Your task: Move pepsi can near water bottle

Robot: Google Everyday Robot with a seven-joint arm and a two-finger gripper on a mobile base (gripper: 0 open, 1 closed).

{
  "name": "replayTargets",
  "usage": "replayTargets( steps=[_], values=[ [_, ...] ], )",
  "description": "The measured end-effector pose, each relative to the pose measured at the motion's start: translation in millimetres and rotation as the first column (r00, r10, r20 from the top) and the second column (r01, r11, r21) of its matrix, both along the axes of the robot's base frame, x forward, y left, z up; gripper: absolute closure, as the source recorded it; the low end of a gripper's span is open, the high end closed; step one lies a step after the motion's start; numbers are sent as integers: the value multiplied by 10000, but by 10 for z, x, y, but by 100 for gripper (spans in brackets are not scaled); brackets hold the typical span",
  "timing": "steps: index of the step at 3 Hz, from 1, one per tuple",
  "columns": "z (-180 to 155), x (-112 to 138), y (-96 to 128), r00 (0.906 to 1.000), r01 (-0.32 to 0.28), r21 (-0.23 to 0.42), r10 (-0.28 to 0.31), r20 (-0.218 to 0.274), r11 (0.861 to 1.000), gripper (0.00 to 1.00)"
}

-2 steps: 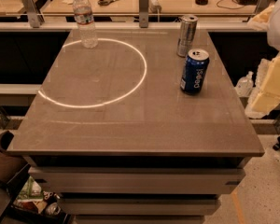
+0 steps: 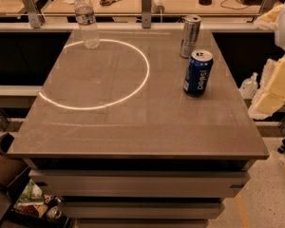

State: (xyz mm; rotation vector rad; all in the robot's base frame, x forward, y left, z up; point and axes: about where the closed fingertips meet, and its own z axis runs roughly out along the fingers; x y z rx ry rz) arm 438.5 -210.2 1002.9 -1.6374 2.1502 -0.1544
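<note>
The pepsi can [image 2: 198,73] is dark blue with white lettering and a silver top. It stands upright on the right side of the grey-brown table [image 2: 133,122]. The water bottle [image 2: 87,19] is clear with a white cap and a white-and-red label, and stands at the table's far left corner. My gripper [image 2: 277,85] shows as cream-coloured parts at the right edge of the view, beyond the table's right edge. It is well right of the pepsi can, apart from it and holding nothing that I can see.
A taller slim silver can [image 2: 190,36] stands just behind the pepsi can. A bright ring of light [image 2: 97,106] lies on the table's left half. A counter with scissors [image 2: 112,1] runs behind. A small bottle [image 2: 249,85] sits low at the right.
</note>
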Motion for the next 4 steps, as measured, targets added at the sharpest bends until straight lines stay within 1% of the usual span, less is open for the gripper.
replayTargets(
  steps=[1,2,3,4],
  values=[
    [-84,26,-134,9982,145,1120,-208,556,9936,0],
    [-87,121,-162,9898,33,2609,-404,1369,9654,0],
    [-143,322,-240,9722,-301,4049,-674,2243,9139,0],
    [-169,563,-161,9617,-755,5424,-826,2614,8367,0]
  ],
)
